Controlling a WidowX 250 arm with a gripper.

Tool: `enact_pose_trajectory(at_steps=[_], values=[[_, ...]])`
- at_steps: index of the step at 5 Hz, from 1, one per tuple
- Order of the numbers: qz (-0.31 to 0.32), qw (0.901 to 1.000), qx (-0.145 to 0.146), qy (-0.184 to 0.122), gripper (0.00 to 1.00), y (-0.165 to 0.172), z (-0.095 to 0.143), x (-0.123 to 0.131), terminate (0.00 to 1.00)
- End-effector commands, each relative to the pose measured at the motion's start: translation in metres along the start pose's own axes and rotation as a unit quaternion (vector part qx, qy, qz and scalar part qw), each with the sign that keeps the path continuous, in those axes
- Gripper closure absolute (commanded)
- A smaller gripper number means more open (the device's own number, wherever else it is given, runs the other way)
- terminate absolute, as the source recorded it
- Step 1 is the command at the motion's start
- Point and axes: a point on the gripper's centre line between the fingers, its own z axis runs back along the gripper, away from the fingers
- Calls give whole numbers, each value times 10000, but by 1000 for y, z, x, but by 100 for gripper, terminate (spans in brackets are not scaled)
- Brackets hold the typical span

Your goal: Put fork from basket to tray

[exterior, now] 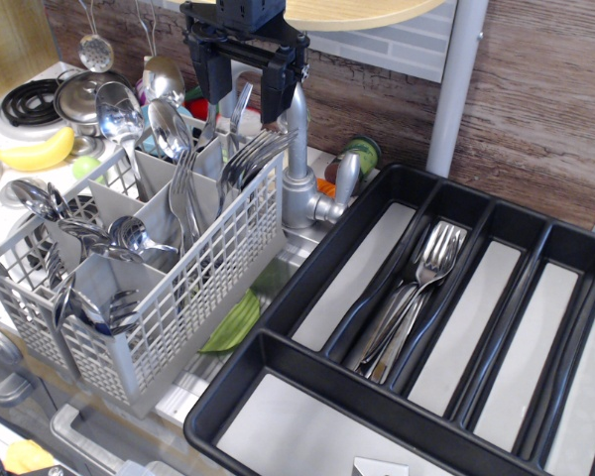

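The light grey lattice basket (193,283) stands at the left, full of spoons and forks. Several forks stand tines-up in its far compartments, one bunch (250,159) at the far right corner and one fork (183,193) near the middle. My black gripper (246,94) hangs above the far right compartment with its fingers apart, open. A fork's tines (240,99) rise between the fingers without being gripped. The black tray (278,297) lies to the right, with several forks (424,270) in one of its long compartments.
A steel faucet (299,178) stands right behind the basket, close to my gripper. Round-bowled spoons (129,119) stick up at the basket's far left. A banana (35,154) and a stove burner (30,99) lie at the far left. A green leaf-shaped item (233,322) lies between basket and tray.
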Motion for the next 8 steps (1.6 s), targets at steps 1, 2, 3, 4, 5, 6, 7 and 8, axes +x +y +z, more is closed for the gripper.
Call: enact_pose_trajectory(at_steps=[1,2,3,4,5,6,7,8], values=[[0,10000,0,0,0,0,0,0,0],[-55,10000,-57,-16,0,7,-9,4,0],[-81,9998,-163,-42,0,11,-20,2,0],[-108,9998,-164,-24,0,12,-22,3,0],[-113,9997,-195,-6,0,12,-27,3,0],[-132,9996,-205,-125,0,10,-34,4,0],[-108,9995,-198,-212,100,6,-40,10,0],[-88,9996,-177,-197,100,2,-39,12,0]])
